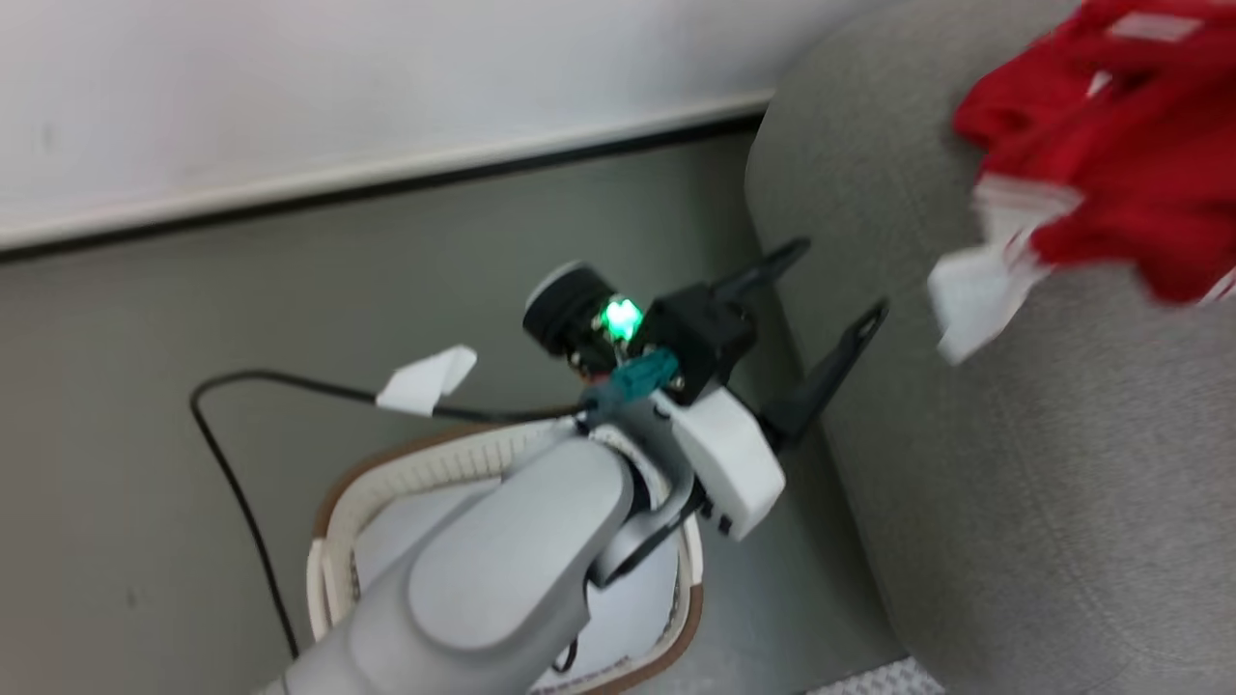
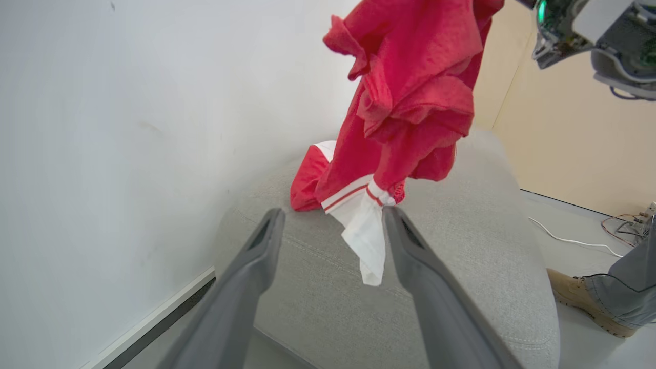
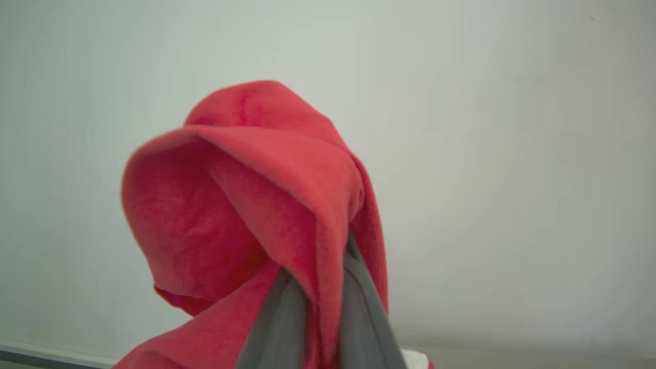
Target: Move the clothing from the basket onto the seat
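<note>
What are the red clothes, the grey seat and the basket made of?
The clothing looks like soft, fuzzy matte fabric, maybe fleece: it folds and droops. The seat looks like grey woven cloth: fine weave, stitched seam. The basket looks like smooth cream plastic: stiff slotted wall, brown rim.

floor (image 1: pixel 116 386): grey, bears basket (image 1: pixel 333 521), black cable (image 1: pixel 235 483), seat (image 1: pixel 1014 463) | seat: grey woven, red clothing (image 1: pixel 1120 145) low end resting on top

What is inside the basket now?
A pale sheet lies inside the basket. The left arm covers much of the inside, so what else lies there cannot be seen.
</note>
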Robot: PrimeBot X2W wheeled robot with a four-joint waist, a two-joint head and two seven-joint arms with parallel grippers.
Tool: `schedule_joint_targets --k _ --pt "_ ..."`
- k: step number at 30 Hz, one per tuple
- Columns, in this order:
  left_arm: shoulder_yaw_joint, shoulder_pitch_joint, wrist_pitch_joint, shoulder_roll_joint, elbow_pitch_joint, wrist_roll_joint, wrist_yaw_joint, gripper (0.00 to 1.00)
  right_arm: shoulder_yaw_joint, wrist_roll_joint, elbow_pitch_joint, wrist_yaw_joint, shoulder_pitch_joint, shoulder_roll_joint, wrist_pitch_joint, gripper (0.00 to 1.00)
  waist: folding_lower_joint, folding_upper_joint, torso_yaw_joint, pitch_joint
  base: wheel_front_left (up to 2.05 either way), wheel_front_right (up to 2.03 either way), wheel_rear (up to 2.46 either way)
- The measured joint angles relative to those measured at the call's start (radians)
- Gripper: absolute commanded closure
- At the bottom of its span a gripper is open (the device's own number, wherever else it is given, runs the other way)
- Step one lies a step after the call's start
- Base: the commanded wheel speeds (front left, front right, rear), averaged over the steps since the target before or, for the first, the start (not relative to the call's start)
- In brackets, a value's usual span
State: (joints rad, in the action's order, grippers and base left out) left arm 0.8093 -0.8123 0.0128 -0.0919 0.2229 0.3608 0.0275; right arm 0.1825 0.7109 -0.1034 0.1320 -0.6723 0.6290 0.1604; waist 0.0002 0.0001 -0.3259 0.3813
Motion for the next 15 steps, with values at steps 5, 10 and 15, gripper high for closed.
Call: schedule_joint_targets --k 5,10,15 --pt "-0.005 -0.135 -0.012 0.01 0.004 -0.034 0.017 0.0 -0.179 -0.063 -0.119 0.0 -0.192 0.075 -0.028 1.0 0.0001 0.0 0.028 0.128 0.0 0.0 0.0" --pt "0.011 -0.232 -0.008 0.022 0.002 -0.048 0.034 0.0 -0.321 -0.153 -0.327 0.0 -0.352 0.135 -0.036 1.0 0.0002 0.0 0.06 0.252 0.0 0.0 0.0" --pt "0.049 -0.303 0.004 0.038 -0.003 -0.049 0.039 0.0 -0.431 -0.266 -0.543 0.0 -0.419 0.129 0.016 1.0 0.0001 0.0 0.103 0.35 0.0 0.0 0.0"
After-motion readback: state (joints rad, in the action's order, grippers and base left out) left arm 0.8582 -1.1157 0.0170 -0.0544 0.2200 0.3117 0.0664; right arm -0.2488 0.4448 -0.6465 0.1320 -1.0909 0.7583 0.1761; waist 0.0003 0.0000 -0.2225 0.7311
